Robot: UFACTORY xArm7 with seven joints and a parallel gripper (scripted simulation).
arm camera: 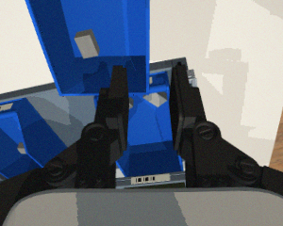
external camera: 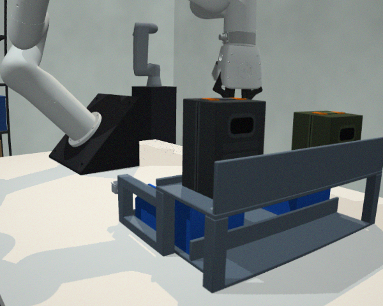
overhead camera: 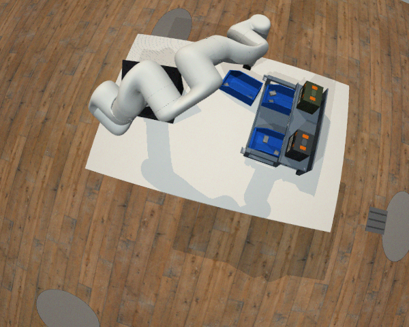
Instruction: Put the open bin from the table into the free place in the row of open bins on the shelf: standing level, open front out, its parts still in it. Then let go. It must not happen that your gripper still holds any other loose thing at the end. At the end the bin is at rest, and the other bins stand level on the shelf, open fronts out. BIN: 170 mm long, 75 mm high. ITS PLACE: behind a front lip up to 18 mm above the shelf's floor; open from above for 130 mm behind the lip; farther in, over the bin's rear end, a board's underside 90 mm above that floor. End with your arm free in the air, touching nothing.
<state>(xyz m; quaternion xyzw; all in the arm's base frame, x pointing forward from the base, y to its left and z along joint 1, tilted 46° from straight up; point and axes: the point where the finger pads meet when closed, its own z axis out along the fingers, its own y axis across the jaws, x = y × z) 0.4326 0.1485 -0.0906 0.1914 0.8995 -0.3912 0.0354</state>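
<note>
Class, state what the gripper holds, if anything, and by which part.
Cannot be told. The gripper has its fingers astride one long side wall of the blue bin on the table, but whether they pinch it is unclear.
</note>
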